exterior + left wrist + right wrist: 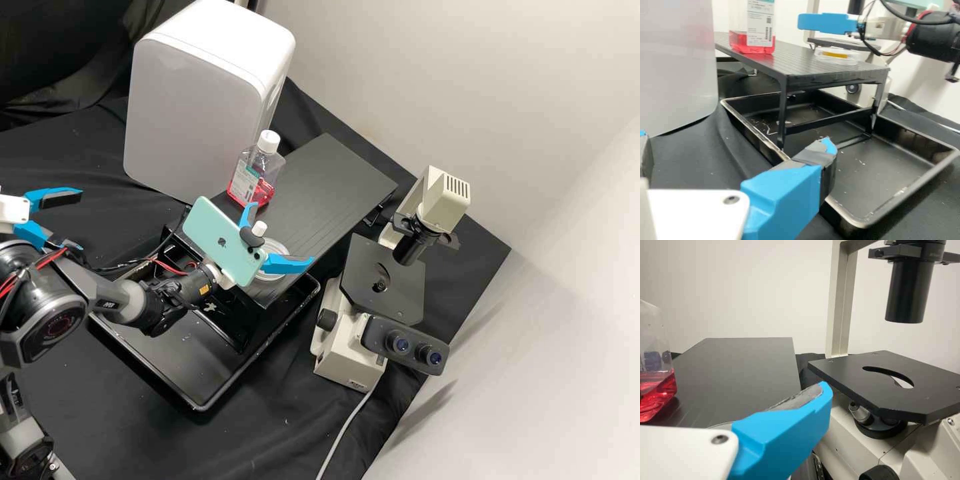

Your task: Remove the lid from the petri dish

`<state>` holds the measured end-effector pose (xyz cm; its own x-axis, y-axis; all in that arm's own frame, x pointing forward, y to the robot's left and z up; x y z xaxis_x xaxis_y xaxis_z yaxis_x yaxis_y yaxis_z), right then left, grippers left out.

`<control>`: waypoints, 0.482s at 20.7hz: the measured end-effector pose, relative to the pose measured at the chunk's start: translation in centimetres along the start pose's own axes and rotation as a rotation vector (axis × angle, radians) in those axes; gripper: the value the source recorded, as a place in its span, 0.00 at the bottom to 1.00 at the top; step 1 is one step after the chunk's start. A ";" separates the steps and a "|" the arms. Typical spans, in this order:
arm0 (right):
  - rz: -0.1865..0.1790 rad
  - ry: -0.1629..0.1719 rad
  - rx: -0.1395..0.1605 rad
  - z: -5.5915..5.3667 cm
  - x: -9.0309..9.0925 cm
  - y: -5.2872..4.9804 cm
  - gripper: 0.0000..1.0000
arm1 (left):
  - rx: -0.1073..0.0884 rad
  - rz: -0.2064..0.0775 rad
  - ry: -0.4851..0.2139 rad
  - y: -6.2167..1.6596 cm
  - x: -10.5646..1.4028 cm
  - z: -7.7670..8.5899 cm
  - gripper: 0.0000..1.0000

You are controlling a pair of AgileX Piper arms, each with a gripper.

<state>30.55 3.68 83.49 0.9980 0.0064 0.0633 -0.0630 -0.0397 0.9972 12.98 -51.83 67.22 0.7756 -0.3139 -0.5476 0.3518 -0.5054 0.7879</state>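
The clear petri dish (838,54), with something yellow inside and its lid on, sits at the near end of the black raised platform (333,180). My right gripper (270,241) hovers open over the dish, one blue finger on each side, and hides most of it in the high view. One of its fingers (785,427) juts over the platform's edge in the right wrist view. My left gripper (48,215) stands open and holds nothing at the bench's far left, well away from the dish. Its finger (790,197) shows above the tray's corner.
A flask of red liquid (255,172) stands on the platform behind the dish. The platform stands in a black tray (200,393). A white box (200,93) rises behind, and a microscope (390,293) stands close to the right of the tray.
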 end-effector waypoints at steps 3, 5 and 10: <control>0.000 0.000 0.000 0.0 0.0 0.0 1.00 | -0.004 0.002 0.009 0.01 0.0 -0.1 1.00; 0.000 0.000 0.000 0.0 0.0 0.0 1.00 | -0.006 0.003 0.013 0.02 0.0 -0.1 1.00; -0.004 -0.005 0.000 0.2 -0.3 -0.2 1.00 | -0.006 0.002 0.010 -0.01 0.0 0.0 1.00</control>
<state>30.31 3.49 83.29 0.9983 0.0019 0.0590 -0.0589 -0.0394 0.9975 12.97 -51.80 67.24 0.7818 -0.3067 -0.5429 0.3531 -0.4999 0.7909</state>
